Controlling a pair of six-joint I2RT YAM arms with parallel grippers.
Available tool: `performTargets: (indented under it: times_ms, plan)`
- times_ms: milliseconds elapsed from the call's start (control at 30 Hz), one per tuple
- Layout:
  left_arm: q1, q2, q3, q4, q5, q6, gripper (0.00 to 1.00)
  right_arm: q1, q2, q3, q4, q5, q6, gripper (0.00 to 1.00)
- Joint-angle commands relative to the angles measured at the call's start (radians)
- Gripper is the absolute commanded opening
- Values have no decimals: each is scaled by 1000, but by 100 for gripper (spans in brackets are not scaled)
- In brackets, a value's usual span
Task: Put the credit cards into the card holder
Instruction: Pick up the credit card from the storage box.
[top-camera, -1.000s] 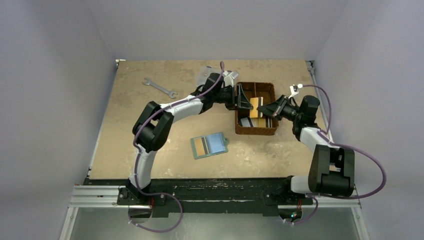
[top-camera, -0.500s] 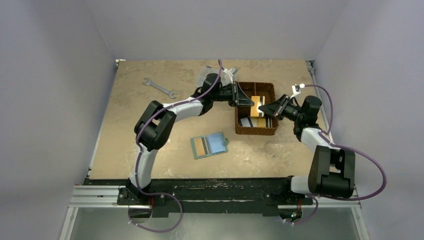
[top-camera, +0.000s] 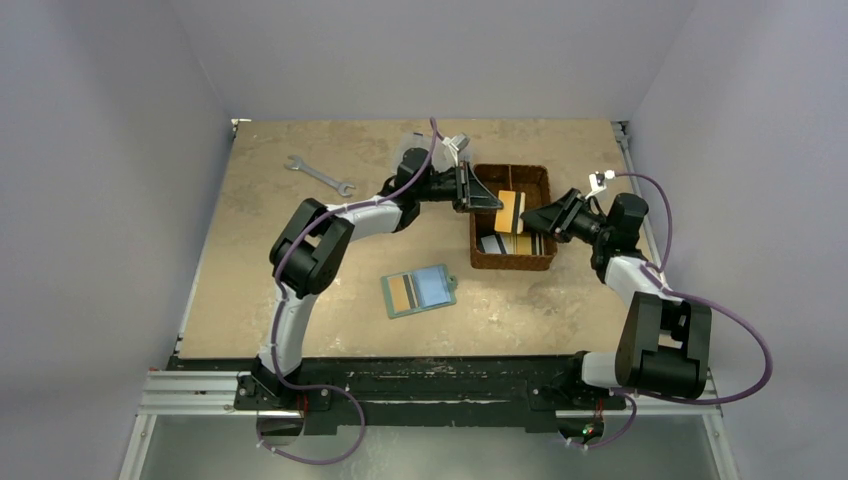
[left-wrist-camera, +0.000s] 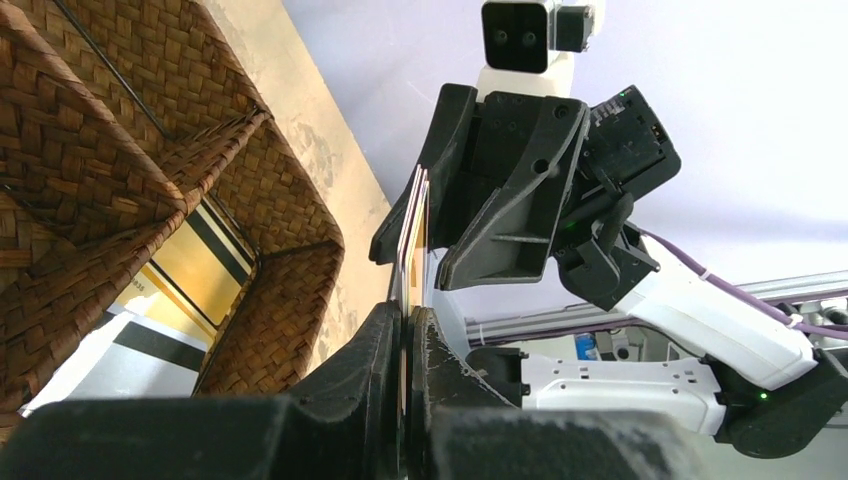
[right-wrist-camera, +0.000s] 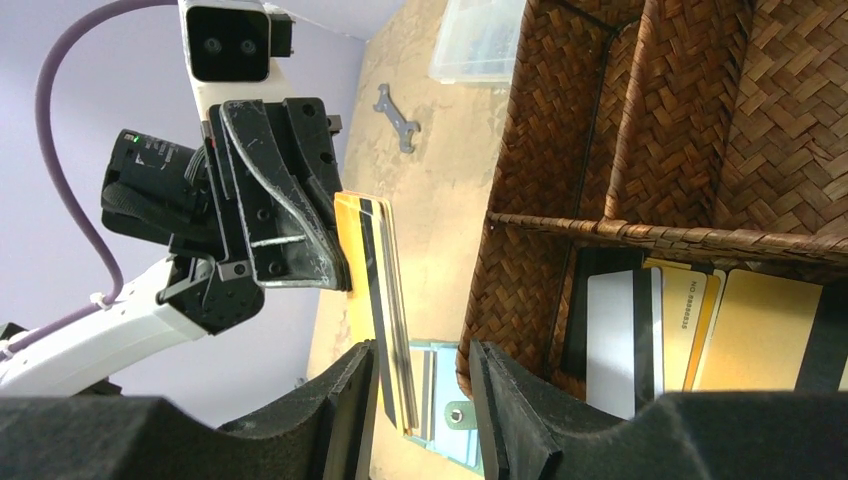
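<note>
Top external: arms meet over basket (top-camera: 540, 263); left jaws clamp credit cards (top-camera: 511, 209), right jaws parted.

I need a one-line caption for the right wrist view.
Left gripper clamps credit cards; right gripper open around them, beside basket.

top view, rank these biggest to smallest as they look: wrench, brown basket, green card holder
1. basket: clearly the largest.
2. card holder: lying open on the table.
3. wrench: about as long as the open holder but far thinner, so it covers the least.
</note>
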Motion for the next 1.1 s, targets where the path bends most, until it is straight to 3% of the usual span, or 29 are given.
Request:
performTargets:
  times_ms: [0, 367, 600, 1067]
  plan:
    - [12, 9, -18, 151, 33, -77, 0, -13, -30, -13, 1, -2, -23, 46]
    - [22, 58, -20, 324, 38, -232, 0, -20, -25, -16, -33, -9, -62, 45]
    - [22, 69, -13, 353, 37, -263, 0, -20, -46, -5, -117, 18, -135, 44]
    - [23, 93, -16, 430, 39, -328, 0, -20, -31, -45, -35, -29, -84, 43]
